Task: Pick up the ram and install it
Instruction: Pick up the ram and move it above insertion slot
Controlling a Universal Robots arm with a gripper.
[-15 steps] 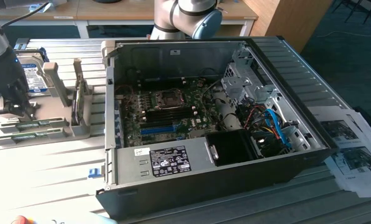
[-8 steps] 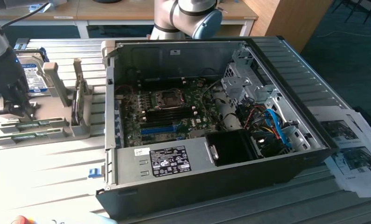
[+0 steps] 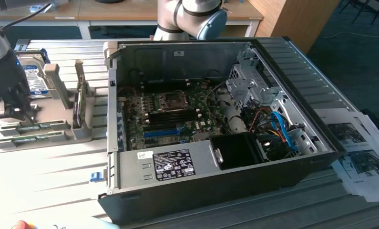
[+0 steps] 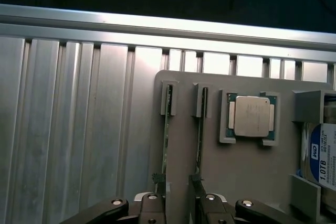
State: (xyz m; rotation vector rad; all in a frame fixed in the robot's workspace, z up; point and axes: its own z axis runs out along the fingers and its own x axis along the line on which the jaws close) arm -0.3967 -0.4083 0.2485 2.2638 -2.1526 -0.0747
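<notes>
Two green ram sticks stand on edge in slots of a grey holder (image 4: pixel 241 177): one ram (image 4: pixel 166 129) and a second ram (image 4: pixel 200 129) beside it. They also appear as thin green strips (image 3: pixel 34 127) near the exterior view's left edge. My gripper (image 4: pixel 181 200) hovers open over the sticks' near ends, its fingers (image 4: pixel 153 205) spread with nothing between them. In the exterior view the gripper (image 3: pixel 12 113) hangs just above the holder (image 3: pixel 56 131). The open computer case (image 3: pixel 208 119) shows the motherboard with dark memory slots (image 3: pixel 173 114).
A square silver processor (image 4: pixel 252 116) sits in a pocket of the holder beside the sticks. A hard drive (image 4: pixel 321 153) with a blue-white label stands at the holder's end (image 3: pixel 33 71). Papers (image 3: pixel 361 152) lie at the exterior view's right. The ribbed metal table (image 4: pixel 68 129) carries everything.
</notes>
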